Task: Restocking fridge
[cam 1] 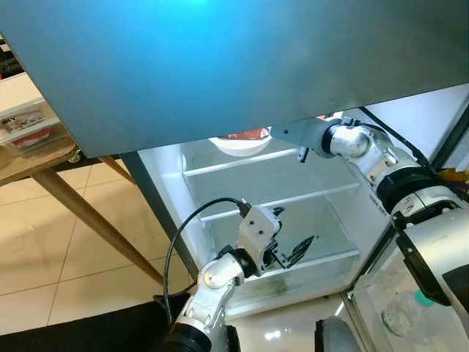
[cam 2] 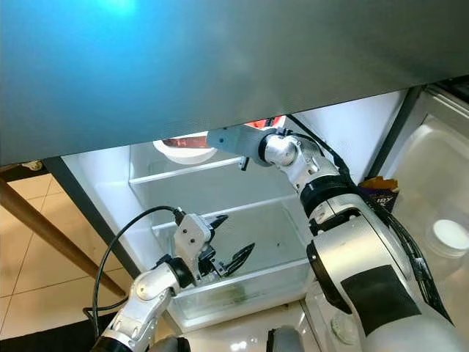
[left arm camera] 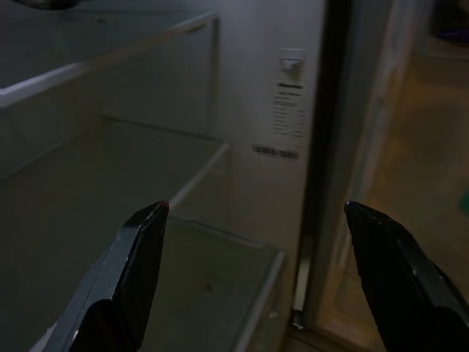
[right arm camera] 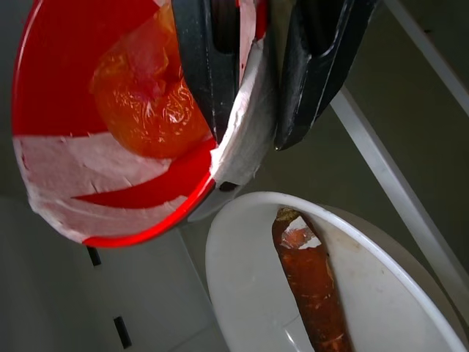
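right fingers (right arm camera: 249, 73) pinching red bowl (right arm camera: 110, 125) rim above white bowl (right arm camera: 322, 293), left fingers (left arm camera: 256, 279) spread

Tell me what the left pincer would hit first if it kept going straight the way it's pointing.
Probably the fridge's inner side wall, the one with the label, above the glass shelf. The left pincer is open and empty; depth is hard to judge.

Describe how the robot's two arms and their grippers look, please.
Both arms are silver metal with rounded joints and black bands. A black cable loops to the left wrist's white block. The left gripper has two long, pointed black fingers, with tiny red tips. The right gripper fingers are black too.
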{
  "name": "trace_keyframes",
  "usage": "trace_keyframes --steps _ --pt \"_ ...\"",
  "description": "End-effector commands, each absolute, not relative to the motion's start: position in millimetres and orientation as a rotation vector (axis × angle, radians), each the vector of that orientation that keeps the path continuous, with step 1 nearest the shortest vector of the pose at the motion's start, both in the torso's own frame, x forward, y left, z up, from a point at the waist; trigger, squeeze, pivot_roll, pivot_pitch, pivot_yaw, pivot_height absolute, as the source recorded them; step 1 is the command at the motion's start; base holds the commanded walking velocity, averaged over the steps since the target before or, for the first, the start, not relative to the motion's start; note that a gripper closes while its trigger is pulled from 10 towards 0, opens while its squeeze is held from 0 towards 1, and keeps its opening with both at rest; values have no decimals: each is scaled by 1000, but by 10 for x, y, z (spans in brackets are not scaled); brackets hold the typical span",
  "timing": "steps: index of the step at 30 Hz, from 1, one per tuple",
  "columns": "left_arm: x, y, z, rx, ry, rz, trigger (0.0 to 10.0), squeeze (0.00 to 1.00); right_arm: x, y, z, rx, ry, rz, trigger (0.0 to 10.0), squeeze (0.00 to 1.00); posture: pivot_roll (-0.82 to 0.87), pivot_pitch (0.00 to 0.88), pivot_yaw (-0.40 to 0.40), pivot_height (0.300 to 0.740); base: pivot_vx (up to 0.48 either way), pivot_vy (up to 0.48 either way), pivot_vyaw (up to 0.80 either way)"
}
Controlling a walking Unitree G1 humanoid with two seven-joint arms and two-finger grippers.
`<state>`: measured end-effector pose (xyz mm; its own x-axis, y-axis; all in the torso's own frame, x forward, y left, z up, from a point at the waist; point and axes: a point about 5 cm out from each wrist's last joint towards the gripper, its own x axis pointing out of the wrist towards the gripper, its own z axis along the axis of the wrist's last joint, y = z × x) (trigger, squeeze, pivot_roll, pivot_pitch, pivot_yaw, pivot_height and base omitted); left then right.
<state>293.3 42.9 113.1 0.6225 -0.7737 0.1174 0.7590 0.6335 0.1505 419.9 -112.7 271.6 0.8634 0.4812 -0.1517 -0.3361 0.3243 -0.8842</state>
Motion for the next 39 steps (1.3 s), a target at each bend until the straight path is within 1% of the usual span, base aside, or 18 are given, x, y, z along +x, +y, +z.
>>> trace_keyframes --steps 1,11,12,14,15,16,17,29,33,34,35,36,39 --pt "2952 443 1183 78 -196 -867 10000 0 4197 -1046 2821 -1127 -207 527 10000 0 -70 159 58 621 0 0 0" --pt "2960 471 1213 83 -197 -859 10000 0 4198 -1043 2726 -1106 -177 533 10000 0 -66 165 54 621 0 0 0" --pt "2958 468 1215 81 -198 -856 10000 0 4198 -1042 2711 -1088 -168 539 10000 839 -67 167 53 621 0 0 0" --pt "2960 469 1215 80 -198 -855 10000 0 4197 -1039 2708 -1087 -169 539 10000 855 -67 167 53 621 0 0 0" --pt "2961 470 1216 80 -198 -854 10000 0 4197 -1037 2707 -1089 -170 538 10000 855 -67 167 53 621 0 0 0" --pt "2963 470 1217 79 -199 -853 10000 0 4197 -1033 2706 -1102 -174 536 10000 761 -67 169 52 621 0 0 0" --pt "2964 470 1218 78 -199 -852 10000 0 4196 -1031 2705 -1112 -177 534 10000 0 -67 169 52 621 0 0 0" --pt "2977 472 1236 75 -200 -846 10000 0 4204 -1052 2743 -1104 -190 509 10000 0 -71 168 49 621 0 0 0" --pt "2981 486 1236 71 -199 -841 10000 0 4205 -1059 2775 -1070 -198 505 10000 0 -72 168 48 621 0 0 0" --pt "2982 492 1234 71 -198 -840 10000 0 4205 -1061 2783 -1050 -199 506 10000 153 -72 168 48 621 0 0 0" --pt "2983 496 1231 71 -197 -839 10000 0 4204 -1062 2788 -1034 -200 507 10000 839 -72 168 48 621 0 0 0" --pt "2982 496 1228 72 -196 -839 10000 0 4205 -1066 2789 -1027 -198 506 10000 1000 -72 169 49 621 0 0 0" --pt "2981 495 1226 73 -195 -839 10000 0 4207 -1068 2782 -1059 -195 503 10000 1000 -72 169 49 621 0 0 0"
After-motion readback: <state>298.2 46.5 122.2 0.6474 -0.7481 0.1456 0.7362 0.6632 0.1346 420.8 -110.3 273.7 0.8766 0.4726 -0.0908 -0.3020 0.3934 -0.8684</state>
